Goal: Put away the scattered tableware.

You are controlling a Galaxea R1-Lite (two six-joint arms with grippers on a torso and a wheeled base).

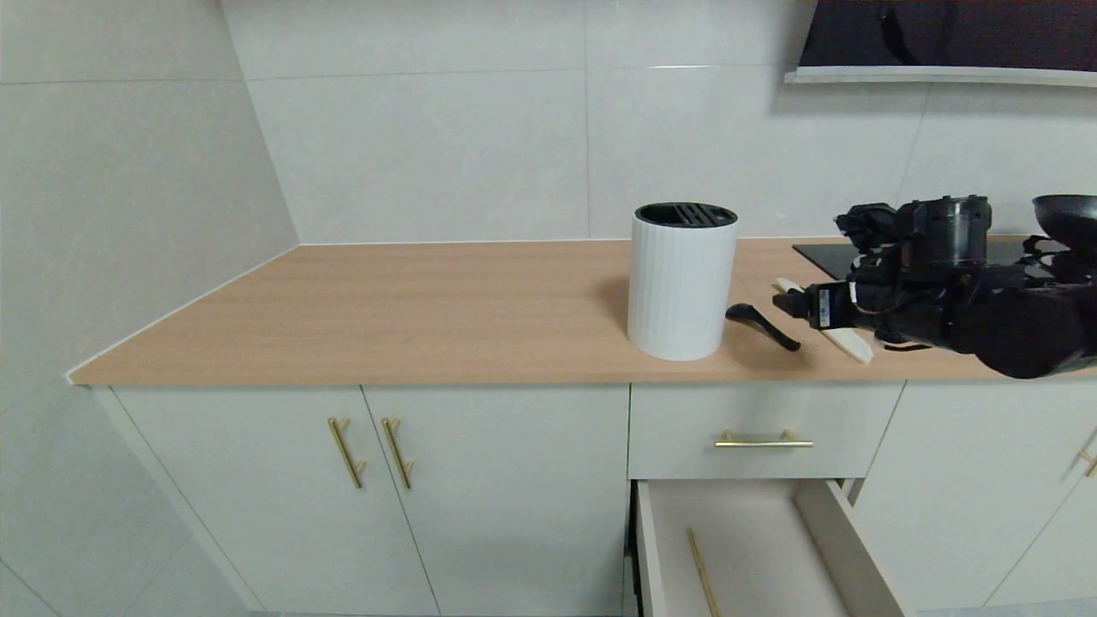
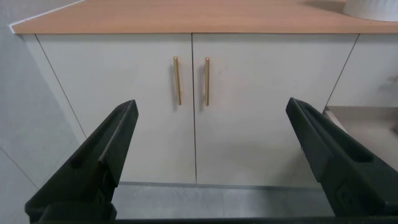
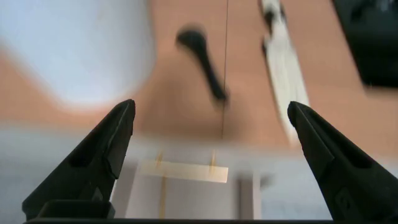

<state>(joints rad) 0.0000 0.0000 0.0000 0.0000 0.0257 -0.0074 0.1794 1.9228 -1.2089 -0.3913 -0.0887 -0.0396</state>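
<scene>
Right gripper point(image 1: 789, 305) is held just above the counter's front part, over the cream utensil. In the right wrist view its fingers point(image 3: 115, 140) are spread wide and nothing is held between them. A small white label point(image 1: 824, 307) is fixed behind the fingers; its print is too small to be read.

The black spoon point(image 1: 761, 326) is lying flat on the wooden counter point(image 1: 428, 308), between the white holder and the cream utensil point(image 1: 848, 344), close to the front edge. The spoon is dark and matt, with the bowl turned to the holder. The cream utensil is long and flat and is partly covered by the gripper.

The white ribbed holder point(image 1: 682, 283) stands upright just beside the spoon, with a black slotted top. To the left of it the counter runs wide up to the side wall. Behind the gripper a black cooktop point(image 1: 818, 254) and a dark pan point(image 1: 1067, 218) are seen.

Under the counter edge one drawer is closed, with a brass handle point(image 1: 763, 443). The drawer below point(image 1: 656, 548) is pulled out, and a thin wooden stick point(image 1: 703, 570) lies in it.

The left gripper point(image 2: 211, 106) is kept low before the cabinet doors point(image 2: 261, 106), fingers wide apart, with nothing held.
</scene>
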